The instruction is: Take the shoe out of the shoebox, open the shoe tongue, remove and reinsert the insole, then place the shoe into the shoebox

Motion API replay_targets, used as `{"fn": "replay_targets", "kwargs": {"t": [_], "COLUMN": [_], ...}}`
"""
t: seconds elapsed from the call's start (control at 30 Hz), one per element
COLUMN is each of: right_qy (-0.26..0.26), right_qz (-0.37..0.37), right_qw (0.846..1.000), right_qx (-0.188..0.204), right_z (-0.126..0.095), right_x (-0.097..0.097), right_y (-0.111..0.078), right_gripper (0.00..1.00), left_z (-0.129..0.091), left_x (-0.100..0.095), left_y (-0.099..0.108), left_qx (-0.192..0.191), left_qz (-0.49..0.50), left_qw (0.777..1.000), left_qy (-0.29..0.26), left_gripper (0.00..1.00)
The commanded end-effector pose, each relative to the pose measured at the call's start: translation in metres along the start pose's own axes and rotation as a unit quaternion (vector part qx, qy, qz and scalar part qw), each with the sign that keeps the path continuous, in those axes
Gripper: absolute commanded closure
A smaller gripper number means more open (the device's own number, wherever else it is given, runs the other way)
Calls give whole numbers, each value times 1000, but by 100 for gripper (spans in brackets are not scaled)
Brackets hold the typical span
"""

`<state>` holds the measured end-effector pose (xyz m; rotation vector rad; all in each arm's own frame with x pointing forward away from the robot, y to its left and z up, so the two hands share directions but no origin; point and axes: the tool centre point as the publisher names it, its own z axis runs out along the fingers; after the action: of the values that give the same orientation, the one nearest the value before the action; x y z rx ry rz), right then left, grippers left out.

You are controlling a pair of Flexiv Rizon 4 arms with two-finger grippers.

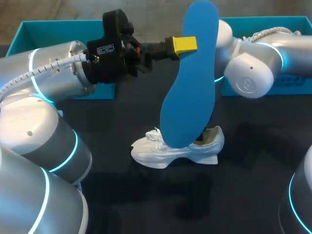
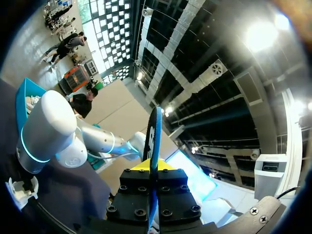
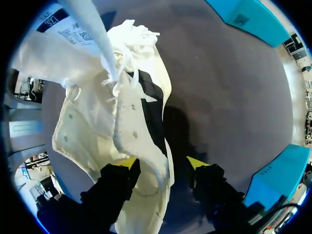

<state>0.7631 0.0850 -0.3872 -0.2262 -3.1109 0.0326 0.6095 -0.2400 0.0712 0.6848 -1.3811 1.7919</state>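
The left claw (image 1: pixel 185 45) is clenched on the blue insole (image 1: pixel 187 92), holding it upright over the table (image 1: pixel 253 195). Below it, at mid-table, sits the white shoe (image 1: pixel 175 150), outside the teal box (image 1: pixel 29 30). The right claw (image 3: pixel 162 163) is released, with the shoe's rim against one finger only.

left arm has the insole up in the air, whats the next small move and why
Probably lower the left end effector so the insole's lower end goes down into the shoe's opening. The insole is already out, gripped and held upright over the shoe. The right end effector sits open with the shoe's edge between its fingers, so reinserting looks next.
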Motion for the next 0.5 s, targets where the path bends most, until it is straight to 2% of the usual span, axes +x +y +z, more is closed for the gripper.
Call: {"fn": "replay_targets", "kwargs": {"t": [0.03,0.17,0.27,0.33,0.37,0.5], "right_qy": [3,6,9,12,14,15], "right_qz": [1,2,0,3,5,6], "right_qw": [1000,1000,1000,1000,1000,1000], "right_qx": [1,1,4,2,-1,-4], "right_z": [6,5,7,9,9,8], "right_x": [1,2,2,1,1,2], "right_y": [2,3,5,5,5,5], "right_gripper": [51,57,65,82,100,100], "left_z": [1,1,1,1,1,1], "left_x": [6,6,6,6,6,6], "left_y": [6,6,6,6,6,6], "left_qx": [61,61,61,61,61,61], "left_qz": [0,0,0,0,0,0], "left_qw": [998,998,998,998,998,998], "left_qy": [-1,-1,-1,-1,-1,-1], "left_gripper": [100,100,100,100,100,100]}}
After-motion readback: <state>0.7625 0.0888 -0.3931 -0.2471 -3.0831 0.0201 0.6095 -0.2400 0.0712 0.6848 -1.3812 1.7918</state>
